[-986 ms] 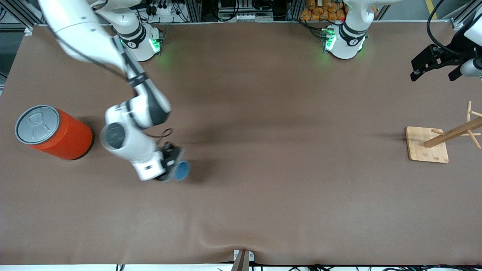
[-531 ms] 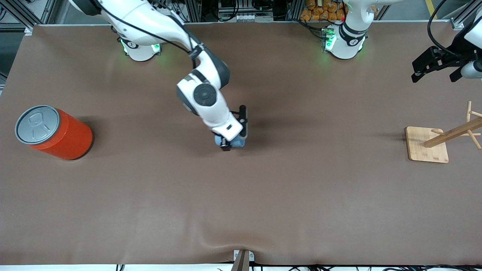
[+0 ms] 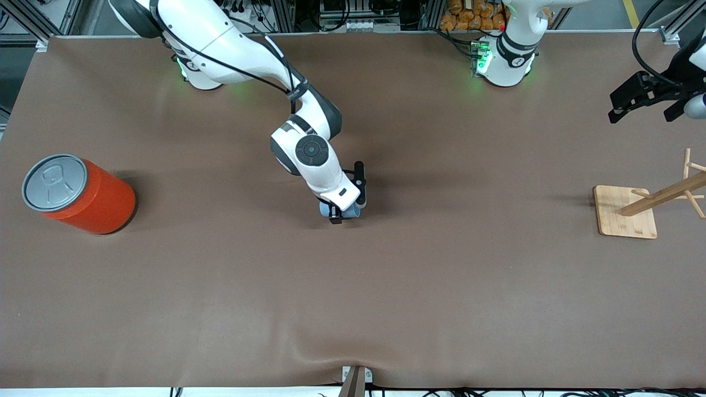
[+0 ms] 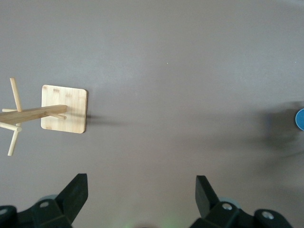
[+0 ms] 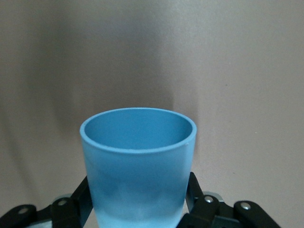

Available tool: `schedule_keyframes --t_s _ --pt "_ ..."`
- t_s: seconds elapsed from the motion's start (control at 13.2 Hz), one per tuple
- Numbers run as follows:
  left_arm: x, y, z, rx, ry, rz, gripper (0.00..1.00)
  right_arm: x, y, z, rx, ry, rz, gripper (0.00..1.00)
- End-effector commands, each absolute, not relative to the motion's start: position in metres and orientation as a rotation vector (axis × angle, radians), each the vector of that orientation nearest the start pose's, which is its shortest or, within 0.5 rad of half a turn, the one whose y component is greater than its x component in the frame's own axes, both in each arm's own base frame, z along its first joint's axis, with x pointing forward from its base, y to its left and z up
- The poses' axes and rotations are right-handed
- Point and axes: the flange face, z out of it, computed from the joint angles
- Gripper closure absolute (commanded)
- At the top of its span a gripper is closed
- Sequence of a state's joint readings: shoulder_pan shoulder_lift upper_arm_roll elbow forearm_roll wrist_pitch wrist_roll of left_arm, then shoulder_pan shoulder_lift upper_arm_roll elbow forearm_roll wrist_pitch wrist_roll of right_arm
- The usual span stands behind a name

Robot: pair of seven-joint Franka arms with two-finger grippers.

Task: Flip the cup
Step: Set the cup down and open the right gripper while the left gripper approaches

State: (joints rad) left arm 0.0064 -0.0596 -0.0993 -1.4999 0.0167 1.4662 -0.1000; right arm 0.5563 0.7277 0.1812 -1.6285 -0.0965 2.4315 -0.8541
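The light-blue cup (image 5: 137,156) is clamped between the fingers of my right gripper (image 5: 137,209), its open mouth visible from the wrist. In the front view the cup (image 3: 324,209) shows only as blue slivers under my right gripper (image 3: 343,214), low over the middle of the table. I cannot tell whether it touches the table. My left gripper (image 3: 642,109) waits open and empty, high over the left arm's end of the table; it also shows in the left wrist view (image 4: 140,192). A blue edge of the cup (image 4: 300,118) shows there too.
A big orange can (image 3: 83,194) with a grey pull-tab lid stands at the right arm's end. A wooden peg rack on a square base (image 3: 626,212) stands at the left arm's end, under the left gripper; it also shows in the left wrist view (image 4: 64,109).
My right arm has swung the cup from beside the orange can to the table's middle, turning the hand over it. The left gripper has barely drifted.
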Motion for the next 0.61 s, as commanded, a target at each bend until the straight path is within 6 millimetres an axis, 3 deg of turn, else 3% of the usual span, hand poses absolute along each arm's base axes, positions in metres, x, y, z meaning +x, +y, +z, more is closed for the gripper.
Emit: schedule_keyframes --t_s 0.0,0.23,0.3,0.53 --pt "0.527 -0.054 0.675 -3.106 0.039 -0.010 0.00 0.536 0.458 0.207 2.175 2.315 0.193 0.00" --pt "0.530 -0.067 0.668 -3.111 0.074 0.012 0.00 0.537 0.460 0.215 2.208 2.294 0.205 0.00" --pt "0.536 -0.070 0.657 -3.115 0.085 0.044 0.00 0.535 0.463 0.221 2.235 2.273 0.204 0.00" --pt "0.540 -0.119 0.632 -3.115 0.192 0.118 0.00 0.524 0.471 0.257 2.422 2.084 0.142 0.00"
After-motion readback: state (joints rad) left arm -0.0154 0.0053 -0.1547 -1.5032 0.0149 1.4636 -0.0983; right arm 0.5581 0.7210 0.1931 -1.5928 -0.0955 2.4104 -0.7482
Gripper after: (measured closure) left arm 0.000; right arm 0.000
